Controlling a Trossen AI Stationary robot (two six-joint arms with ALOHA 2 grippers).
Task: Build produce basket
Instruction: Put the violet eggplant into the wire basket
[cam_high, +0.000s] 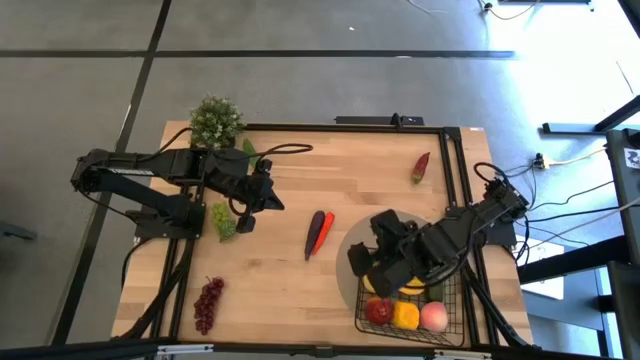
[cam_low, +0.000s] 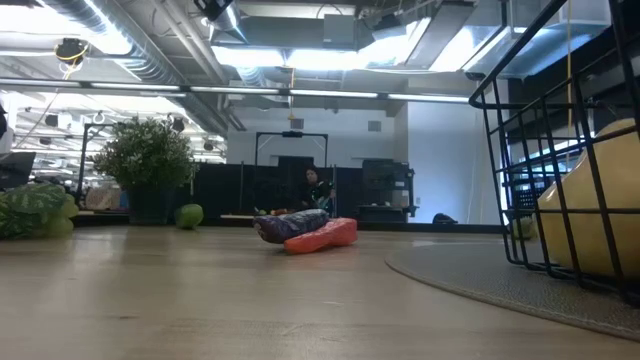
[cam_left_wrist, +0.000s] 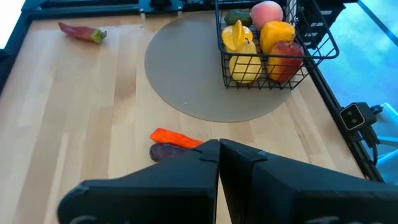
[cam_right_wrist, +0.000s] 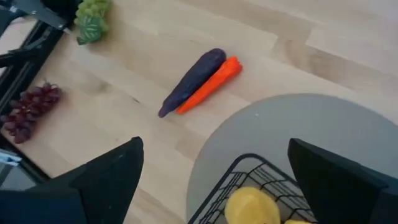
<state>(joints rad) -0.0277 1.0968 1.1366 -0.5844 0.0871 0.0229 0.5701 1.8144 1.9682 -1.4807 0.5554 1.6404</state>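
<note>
The black wire basket (cam_high: 361, 318) stands on a round grey mat (cam_high: 347, 280) at the table's near right. It holds a red apple (cam_left_wrist: 285, 59), a yellow pepper (cam_left_wrist: 277, 32), a pink peach (cam_left_wrist: 267, 11) and yellow fruit (cam_left_wrist: 242, 59). My right gripper (cam_high: 380, 262) hangs open above the basket's far left corner (cam_right_wrist: 249, 167), touching nothing. My left gripper (cam_left_wrist: 219, 157) is shut and empty, held above the table's left half. On the table lie a purple and an orange carrot (cam_high: 318, 232), a red chili (cam_high: 421, 167), green grapes (cam_high: 225, 220) and purple grapes (cam_high: 208, 303).
A bushy potted plant (cam_high: 215, 121) stands at the table's far left corner. A black frame rail (cam_high: 455, 180) runs along the right edge. Bare wood lies between the carrots (cam_right_wrist: 199, 81) and the mat (cam_right_wrist: 298, 124). A person shows far off in the room.
</note>
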